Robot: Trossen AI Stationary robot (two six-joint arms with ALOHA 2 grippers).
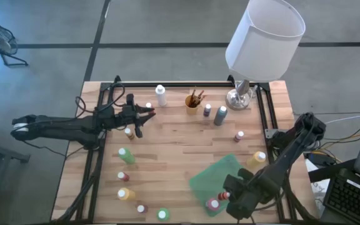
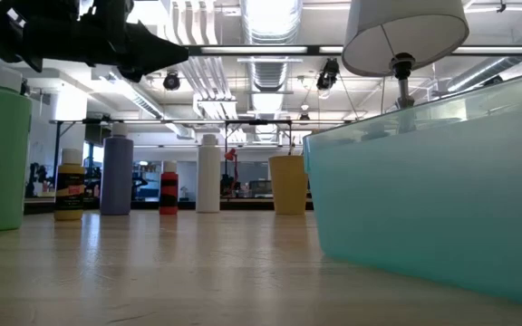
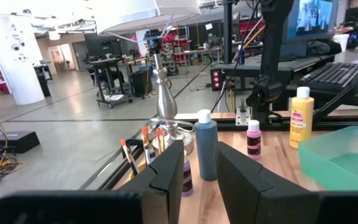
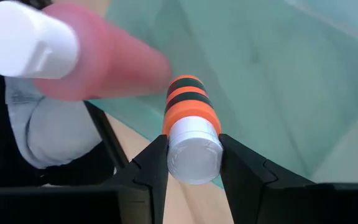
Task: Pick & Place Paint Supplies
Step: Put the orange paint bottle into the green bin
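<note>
Right gripper [image 4: 194, 163] pinched orange-banded bottle [image 4: 190, 127] by white cap, above green bin [image 4: 278, 74]; likely hung there for drop-in. Pink bottle [image 4: 73, 56] alongside, already inside bin. Left gripper [image 3: 199, 177] slightly spread, empty, raised facing blue bottle [image 3: 206, 144] ahead.

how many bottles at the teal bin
2: a pink bottle lies in the teal bin; an orange-and-black striped bottle is held over it in the right gripper, jaws shut. The arm may hide more.

Bottles [image 1: 125, 155] scattered left of the bin [image 1: 215, 177]; lamp [image 1: 239, 95] behind it.
</note>
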